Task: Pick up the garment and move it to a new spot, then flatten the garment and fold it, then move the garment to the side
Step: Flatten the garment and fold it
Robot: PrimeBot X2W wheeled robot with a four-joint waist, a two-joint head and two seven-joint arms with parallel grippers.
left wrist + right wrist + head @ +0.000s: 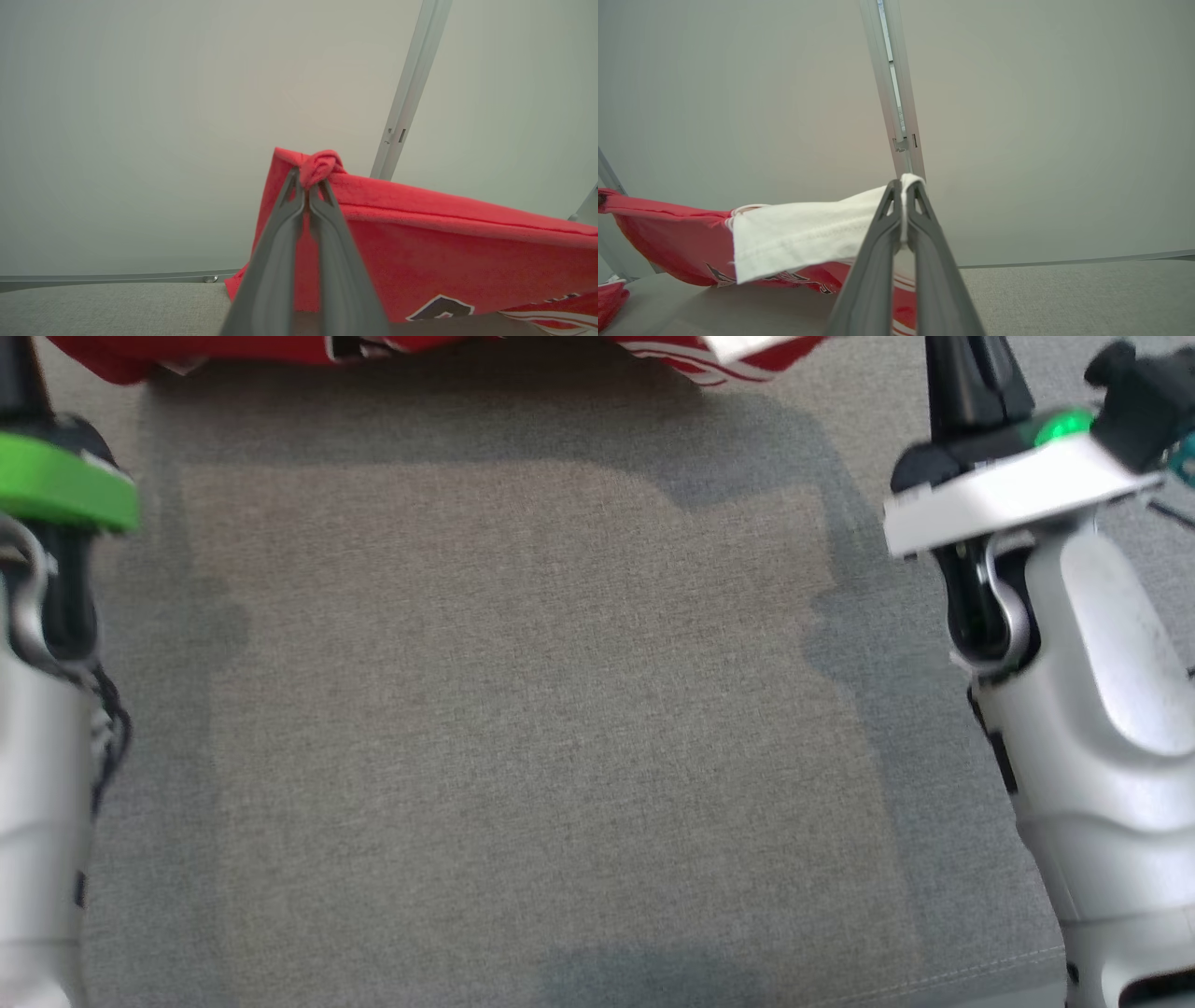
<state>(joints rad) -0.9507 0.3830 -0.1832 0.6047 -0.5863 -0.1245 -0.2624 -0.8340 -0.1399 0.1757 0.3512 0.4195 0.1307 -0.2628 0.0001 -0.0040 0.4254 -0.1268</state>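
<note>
The left forearm [37,821] and right forearm [1102,709] have smooth silver-grey shells. The left wrist has a green ring [61,485], the right a white flange [1008,495] with a green light [1060,427]. The left gripper [307,186] and right gripper [904,186] have long dark grey fingers [275,261].

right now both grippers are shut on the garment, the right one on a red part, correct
No: the right gripper pinches a white part of the garment, as the right wrist view shows. The left gripper is shut on it too.

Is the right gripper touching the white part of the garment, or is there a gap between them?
Touching. The right wrist view shows the right gripper shut on the garment, its white edge pinched between the two fingertips.
</note>
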